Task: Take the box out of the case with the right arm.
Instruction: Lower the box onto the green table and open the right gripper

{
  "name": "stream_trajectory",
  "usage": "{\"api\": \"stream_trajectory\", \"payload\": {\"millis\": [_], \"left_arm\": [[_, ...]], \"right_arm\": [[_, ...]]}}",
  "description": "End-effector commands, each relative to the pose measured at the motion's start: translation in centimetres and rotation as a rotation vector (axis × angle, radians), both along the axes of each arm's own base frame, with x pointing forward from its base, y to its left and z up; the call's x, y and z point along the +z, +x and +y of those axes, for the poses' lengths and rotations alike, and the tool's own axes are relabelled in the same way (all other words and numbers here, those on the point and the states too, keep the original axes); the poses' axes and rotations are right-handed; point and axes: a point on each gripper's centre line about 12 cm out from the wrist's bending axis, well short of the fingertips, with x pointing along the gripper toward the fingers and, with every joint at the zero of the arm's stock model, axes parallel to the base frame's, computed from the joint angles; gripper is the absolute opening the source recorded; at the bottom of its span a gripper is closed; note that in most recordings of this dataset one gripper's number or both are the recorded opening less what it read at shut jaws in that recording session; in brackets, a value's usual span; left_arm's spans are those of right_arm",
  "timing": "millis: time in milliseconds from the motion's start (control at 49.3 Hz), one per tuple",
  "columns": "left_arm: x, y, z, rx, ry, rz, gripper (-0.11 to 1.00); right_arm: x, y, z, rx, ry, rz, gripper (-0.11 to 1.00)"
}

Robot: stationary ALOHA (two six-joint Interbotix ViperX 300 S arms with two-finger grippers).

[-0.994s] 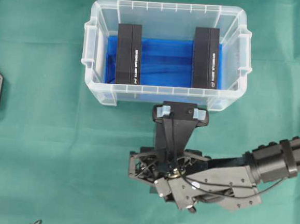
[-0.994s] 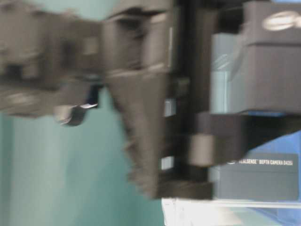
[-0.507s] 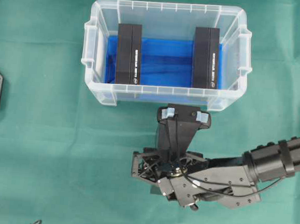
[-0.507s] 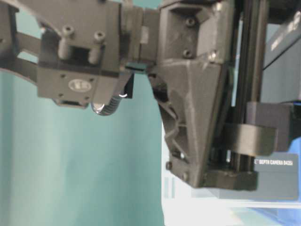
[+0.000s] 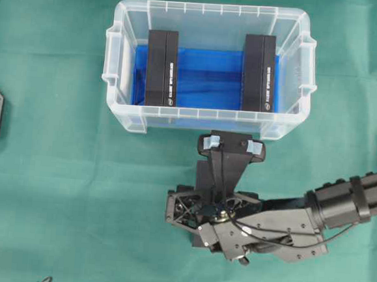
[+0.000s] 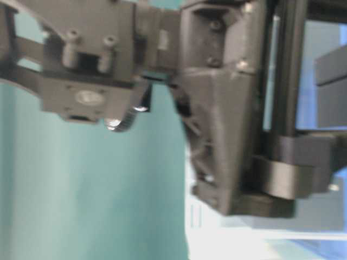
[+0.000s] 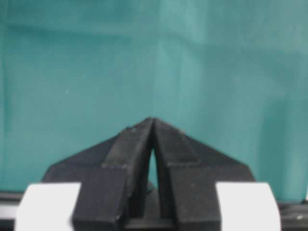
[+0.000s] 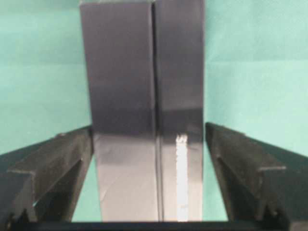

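On the left side of the overhead view we see the green cloth (image 5: 49, 169) that covers the table and a black piece at the edge. The left gripper (image 7: 153, 126) shows only in its own wrist view, where its two black fingers (image 7: 132, 154) are pressed together at the tips over bare green cloth.

Going to the right, the case (image 5: 122, 113) stands at the top middle of the overhead view, a clear plastic bin with a blue floor. Inside it we see a black box (image 5: 161, 67) near its left wall and a second black box (image 5: 259, 71) near its right wall, well apart from each other, with blue floor between them.

Just below the front wall of the case, outside it, the third box (image 5: 203, 181) lies on the cloth, mostly hidden under the right gripper (image 5: 230, 145). In the right wrist view this box (image 8: 144, 106) stands between the two fingers (image 8: 53, 159), and we see a narrow green gap on each side of it, so the fingers are spread and do not touch it. The table-level view is blurred and close, and it shows mostly the black gripper body.

On the right, the right arm (image 5: 347, 196) reaches in from the right edge of the overhead view.
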Motion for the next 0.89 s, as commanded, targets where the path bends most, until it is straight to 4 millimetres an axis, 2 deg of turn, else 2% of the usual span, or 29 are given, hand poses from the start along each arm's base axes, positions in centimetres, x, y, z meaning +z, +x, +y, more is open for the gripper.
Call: {"api": "stream_trajectory", "payload": {"millis": [0, 304, 467, 690, 873], "left_arm": [[0.3, 0.1, 0.0, -0.003, 0.002, -0.011, 0.0], [0.3, 0.1, 0.0, -0.003, 0.002, -0.013, 0.0], [0.4, 0.1, -0.1, -0.005, 0.002, -0.013, 0.0], [0.4, 0.1, 0.0, -0.005, 0.003, -0.013, 0.0], [0.4, 0.1, 0.0, -0.005, 0.003, -0.013, 0.0]], "right_arm": [[1.3, 0.0, 0.1, 0.003, 0.006, -0.029, 0.93], [1.7, 0.0, -0.1, -0.002, 0.008, -0.034, 0.92], [3.0, -0.1, -0.2, -0.008, 0.005, -0.039, 0.92], [7.9, -0.7, -0.9, -0.029, -0.028, -0.059, 0.92], [13.0, -1.6, -1.8, -0.034, -0.075, -0.07, 0.91]]}}
